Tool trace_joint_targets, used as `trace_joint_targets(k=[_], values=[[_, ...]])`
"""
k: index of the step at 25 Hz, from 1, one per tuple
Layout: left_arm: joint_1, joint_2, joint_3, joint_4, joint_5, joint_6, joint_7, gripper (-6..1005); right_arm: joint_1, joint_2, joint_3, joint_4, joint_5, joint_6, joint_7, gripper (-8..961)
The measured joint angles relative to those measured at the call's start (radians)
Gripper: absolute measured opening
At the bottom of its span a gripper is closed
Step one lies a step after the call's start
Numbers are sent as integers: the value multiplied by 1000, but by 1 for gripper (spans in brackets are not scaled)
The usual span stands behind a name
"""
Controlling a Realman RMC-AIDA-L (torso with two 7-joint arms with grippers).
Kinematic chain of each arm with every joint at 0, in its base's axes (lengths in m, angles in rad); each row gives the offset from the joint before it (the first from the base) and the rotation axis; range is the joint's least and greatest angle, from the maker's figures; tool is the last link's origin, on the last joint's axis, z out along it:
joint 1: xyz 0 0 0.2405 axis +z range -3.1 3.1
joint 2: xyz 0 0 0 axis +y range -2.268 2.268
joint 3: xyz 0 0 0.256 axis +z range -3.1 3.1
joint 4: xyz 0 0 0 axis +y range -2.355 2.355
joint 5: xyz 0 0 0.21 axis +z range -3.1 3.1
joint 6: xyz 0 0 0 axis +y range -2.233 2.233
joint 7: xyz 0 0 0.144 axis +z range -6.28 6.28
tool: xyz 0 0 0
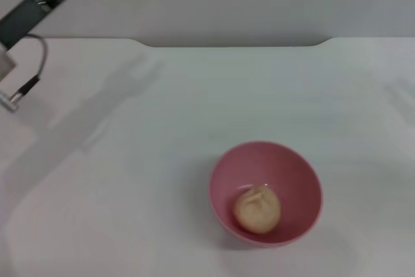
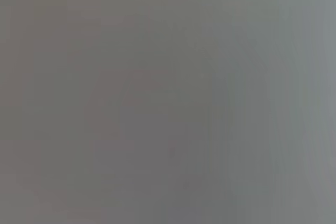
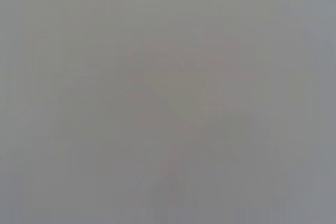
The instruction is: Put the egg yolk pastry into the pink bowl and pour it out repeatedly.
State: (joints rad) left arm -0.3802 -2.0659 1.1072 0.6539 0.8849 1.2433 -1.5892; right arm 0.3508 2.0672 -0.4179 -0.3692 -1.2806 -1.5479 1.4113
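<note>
The pink bowl (image 1: 265, 192) stands upright on the white table, right of centre and near the front. The egg yolk pastry (image 1: 257, 209) lies inside it, a pale tan ball with faint creases, resting against the bowl's near wall. Part of my left arm (image 1: 26, 14) shows at the far upper left, raised well away from the bowl; its gripper is out of view. My right arm and gripper are out of view. Both wrist views show only plain grey surface.
The white table (image 1: 162, 128) reaches back to a far edge with a shallow notch (image 1: 233, 43). A cable and connector (image 1: 23, 89) hang from the left arm at the far left. The arm's shadow falls across the table's left side.
</note>
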Motion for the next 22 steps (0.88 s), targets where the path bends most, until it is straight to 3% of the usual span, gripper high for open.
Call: trace_joint_targets(k=[1, 3, 6, 10, 13, 18, 22], values=[[0, 0, 0, 0, 0, 0, 0, 719, 0, 0, 0, 0, 0, 0, 0, 541], [13, -4, -12, -77, -97, 63, 172, 719, -12, 3, 18, 87, 92, 3, -79, 541], [28, -8, -11, -172, -179, 156, 531, 719, -22, 5, 29, 203, 204, 6, -239, 541], [40, -11, 4, -300, -196, 243, 1096, 719, -23, 8, 31, 309, 242, 9, -550, 541], [46, -12, 7, -361, -196, 248, 1325, 719, -22, 12, 35, 375, 248, 9, -813, 541], [68, -12, -5, -415, -198, 238, 1418, 719, -10, 18, 118, 519, 250, 10, -1216, 541], [79, -13, -12, -438, -199, 232, 1418, 719, 0, 17, 154, 563, 250, 17, -1308, 541]])
